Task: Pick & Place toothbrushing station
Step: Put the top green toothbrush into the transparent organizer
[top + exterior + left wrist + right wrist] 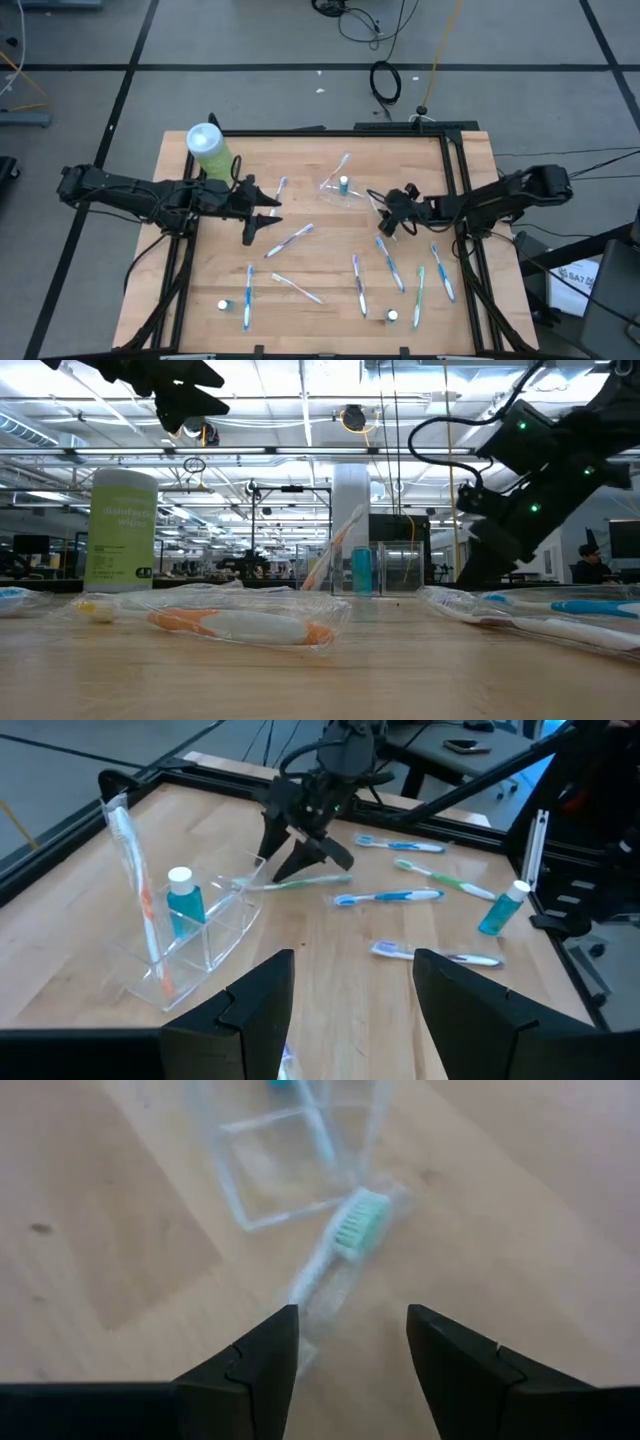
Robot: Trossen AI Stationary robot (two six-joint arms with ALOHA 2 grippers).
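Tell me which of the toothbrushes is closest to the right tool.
The green-bristled toothbrush in clear wrap, lying beside the clear plastic holder. It sits directly under the right tool, whose jaws are open, while the blue toothbrushes lie farther off.

My wooden table (pixel 320 300) carries a clear plastic holder (pixel 340 190) just beyond the right gripper (pixel 385 226), a green-bristled toothbrush (pixel 335 1250) lying before its fingers. Wrapped toothbrushes (pixel 390 262) scatter nearer me. The light-green bottle (pixel 210 150) stands behind the left gripper (pixel 262 212).
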